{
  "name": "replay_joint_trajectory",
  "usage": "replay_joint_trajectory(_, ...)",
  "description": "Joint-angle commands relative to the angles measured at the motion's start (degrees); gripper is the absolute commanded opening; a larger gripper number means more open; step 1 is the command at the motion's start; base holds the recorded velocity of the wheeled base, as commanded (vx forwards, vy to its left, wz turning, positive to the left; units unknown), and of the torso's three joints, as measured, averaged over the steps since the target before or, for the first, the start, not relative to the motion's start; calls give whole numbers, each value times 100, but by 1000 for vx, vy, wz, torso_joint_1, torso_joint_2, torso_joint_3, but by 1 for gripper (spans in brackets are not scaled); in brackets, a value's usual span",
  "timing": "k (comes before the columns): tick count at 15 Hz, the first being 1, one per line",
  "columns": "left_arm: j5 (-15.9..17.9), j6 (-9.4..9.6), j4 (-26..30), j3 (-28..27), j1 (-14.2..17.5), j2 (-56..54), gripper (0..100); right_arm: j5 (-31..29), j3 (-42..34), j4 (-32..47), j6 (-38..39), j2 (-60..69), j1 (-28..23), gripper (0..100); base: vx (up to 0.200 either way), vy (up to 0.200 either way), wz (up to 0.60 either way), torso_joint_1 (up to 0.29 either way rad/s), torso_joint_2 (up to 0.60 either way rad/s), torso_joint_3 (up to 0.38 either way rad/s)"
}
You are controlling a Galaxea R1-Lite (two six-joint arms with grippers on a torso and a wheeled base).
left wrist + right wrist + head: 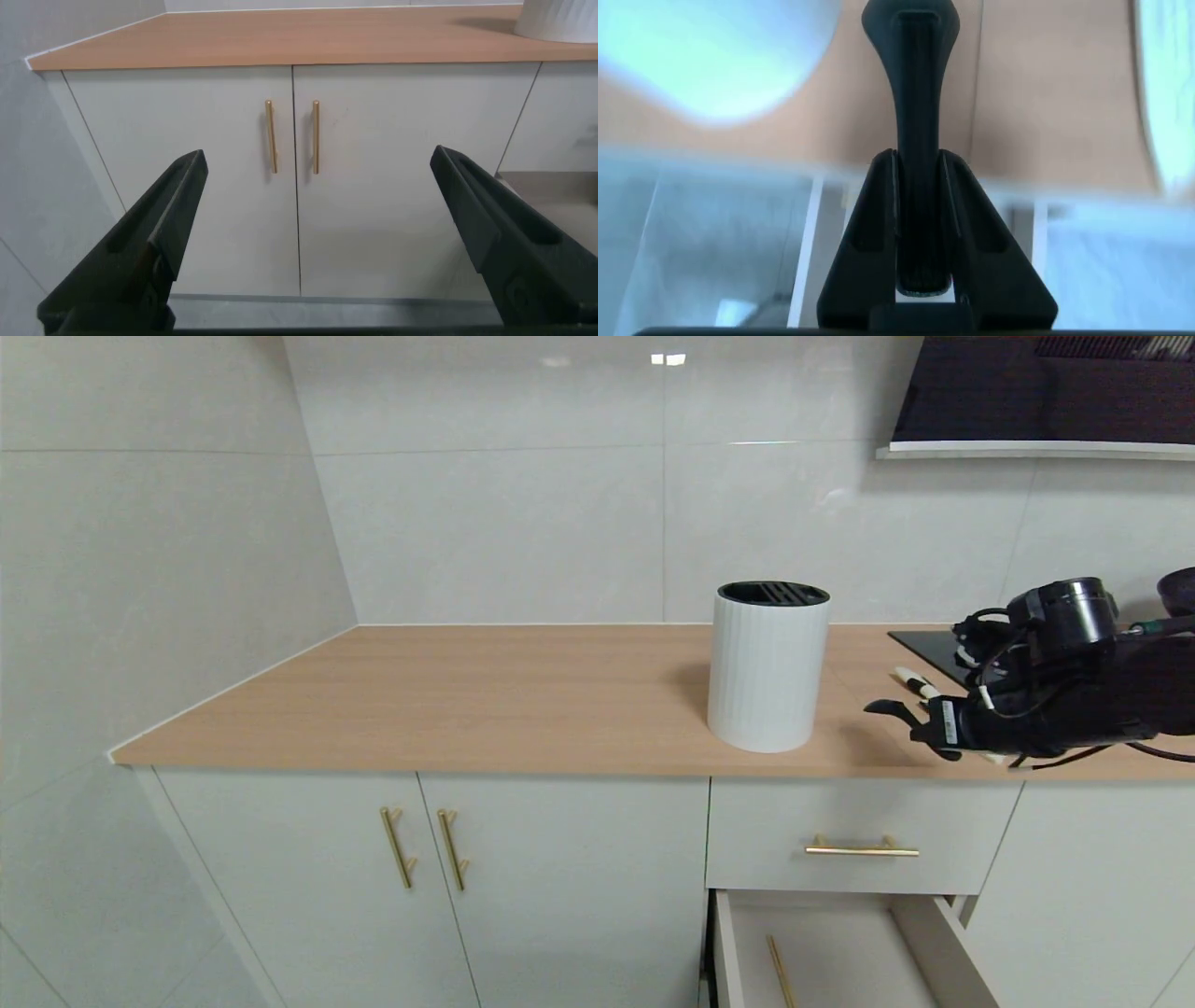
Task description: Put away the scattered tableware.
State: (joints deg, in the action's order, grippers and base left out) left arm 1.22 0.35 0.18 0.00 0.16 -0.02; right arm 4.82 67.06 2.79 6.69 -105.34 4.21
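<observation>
Tidying under way at the kitchen counter: the right gripper (920,726) hung low over the wooden surface (523,691), just beside the white slotted holder (767,667), its fingers (868,243) pressed together on a slim black utensil (910,112) whose rounded end poked out ahead of them. Close behind the gripper, a pale-handled piece (918,684) lay loose on the surface near the edge of the dark hob (924,649). Below, the lower drawer (920,943) stood pulled open with one thin gold-coloured stick (780,973) lying in it, while the drawer above (859,821) was shut.

The left gripper (318,159) was down in front of the cabinet doors (392,177), its fingers spread wide and holding nothing.

By the look of it, the job was part done: one item stowed, one in the grip and not yet dropped into holder or drawer, and at least the pale-handled piece waiting to be collected. Whether the black utensil was bound for the holder or the drawer could not be told.
</observation>
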Motion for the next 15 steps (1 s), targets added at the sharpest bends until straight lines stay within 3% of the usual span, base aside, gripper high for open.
replay_joint_trajectory(1,1,0,-1,0,2,2,100,-24,-712,28,7,901,186,0,0,0,0,0,0,0)
replay_joint_trajectory(5,1,0,-1,0,2,2,100,2,-1696,-33,131,1604,546,0,0,0,0,0,0,0)
replay_joint_trajectory(15,1,0,-1,0,2,2,100,-7,-2127,-77,122,1411,546,0,0,0,0,0,0,0)
